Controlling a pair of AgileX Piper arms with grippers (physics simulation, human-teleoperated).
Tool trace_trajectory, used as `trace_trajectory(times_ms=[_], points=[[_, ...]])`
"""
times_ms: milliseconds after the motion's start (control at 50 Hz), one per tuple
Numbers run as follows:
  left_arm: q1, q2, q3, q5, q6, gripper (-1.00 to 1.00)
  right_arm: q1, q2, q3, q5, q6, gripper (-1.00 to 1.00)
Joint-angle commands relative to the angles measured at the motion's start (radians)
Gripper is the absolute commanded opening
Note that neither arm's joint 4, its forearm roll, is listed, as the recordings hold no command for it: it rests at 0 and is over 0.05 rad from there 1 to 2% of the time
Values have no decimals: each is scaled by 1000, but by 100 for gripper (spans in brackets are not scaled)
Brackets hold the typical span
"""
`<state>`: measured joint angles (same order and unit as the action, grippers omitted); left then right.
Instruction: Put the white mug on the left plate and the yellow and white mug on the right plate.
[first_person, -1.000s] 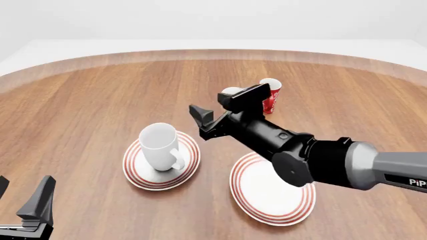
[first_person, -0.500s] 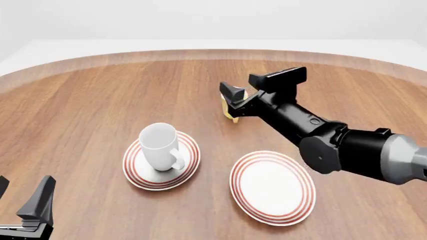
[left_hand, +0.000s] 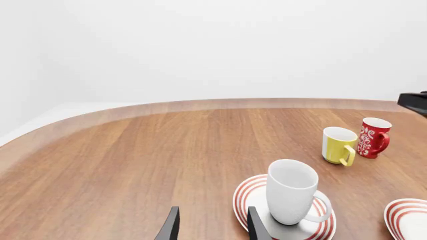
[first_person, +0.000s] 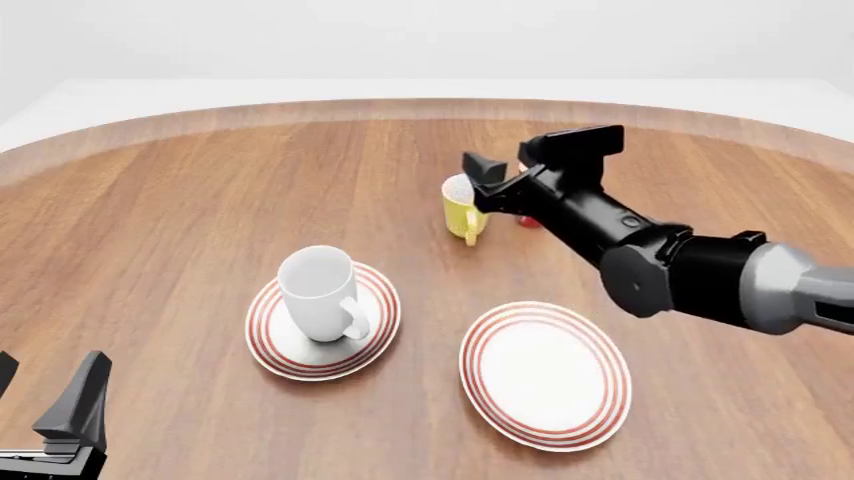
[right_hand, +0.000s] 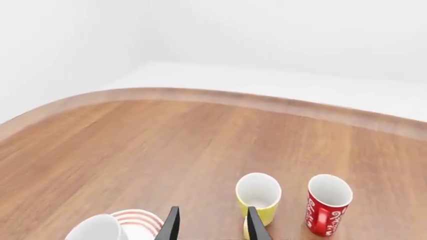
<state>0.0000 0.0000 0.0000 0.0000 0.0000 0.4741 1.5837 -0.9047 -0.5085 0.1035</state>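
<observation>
I count two plates and three cups on the desk (first_person: 174, 190). My left gripper (first_person: 47, 405) sits nearest, fingers apart. The white mug (first_person: 322, 293) stands on the left plate (first_person: 274, 350); the right plate (first_person: 545, 372) is bare. My right gripper (first_person: 541, 160), fingers apart, has moved farther out, beside the yellow and white mug (first_person: 462, 210); the red cup (right_hand: 327, 204) stands beside that.

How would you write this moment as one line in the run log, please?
white mug: on left plate | yellow and white mug: on table, ungrasped | right plate: bare | right gripper: open, above yellow mug | left gripper: open, idle
</observation>
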Motion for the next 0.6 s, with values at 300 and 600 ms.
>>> trace_trajectory(times_ms=[300,600], points=[[0,0,0,0,0,100,-70,134,-95,24,33,100],[0,0,0,0,0,100,-93,188,-147,48,56,100]])
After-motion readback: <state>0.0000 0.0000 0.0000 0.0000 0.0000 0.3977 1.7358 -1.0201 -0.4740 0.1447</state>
